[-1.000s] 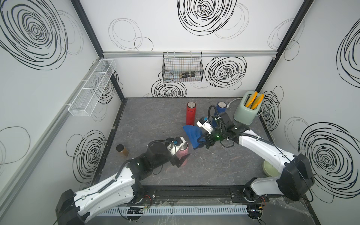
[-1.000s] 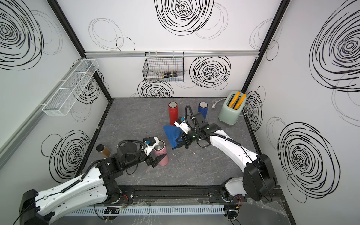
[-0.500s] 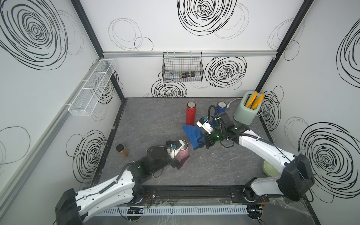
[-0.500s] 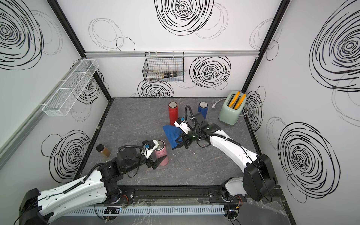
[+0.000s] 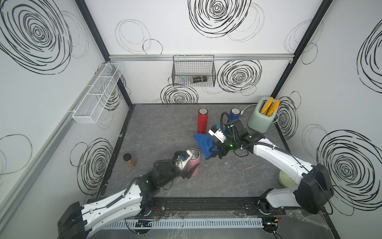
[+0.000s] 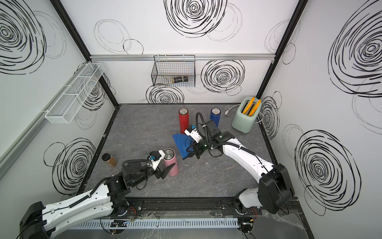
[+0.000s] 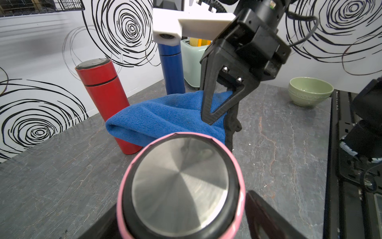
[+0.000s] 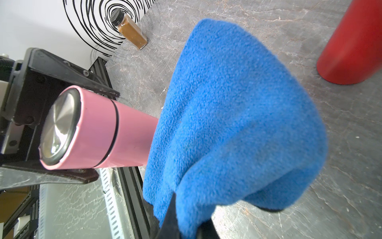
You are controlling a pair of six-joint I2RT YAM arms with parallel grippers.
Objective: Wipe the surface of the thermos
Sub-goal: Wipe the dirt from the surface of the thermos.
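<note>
We find the pink thermos (image 5: 196, 161) on the near half of the worktop (image 5: 161, 132), close to the arms' bases and roughly midway across it. It stands upright. Its long axis is vertical, with the steel-faced cap pointing up toward the overhead cameras, and in both top views the base appears to rest on the worktop.

The left gripper (image 8: 105, 135) comes in from the side at the level of the cap and upper body. Its jaws are wide apart, with one finger on each side of the thermos, so the thermos sits between them. The fingers lie against or just beside the pink wall. We cannot tell whether they actually press on it.

Just beside the thermos, toward the back, hangs a blue cloth (image 5: 203, 142). The right gripper (image 5: 216, 152) has its jaws closed on one edge of the cloth. In the right wrist view the cloth hides the lower body of the thermos. We cannot tell whether cloth and thermos touch.

Further back, a red thermos (image 5: 202, 122) and a blue thermos (image 5: 234, 115) both stand upright, well apart from the pink one. A pale green toaster (image 5: 259, 121) sits in the far corner. A spice jar (image 5: 129, 159) stands by the side wall near the left arm, and a green bowl (image 7: 310, 91) sits near the right arm's base.
</note>
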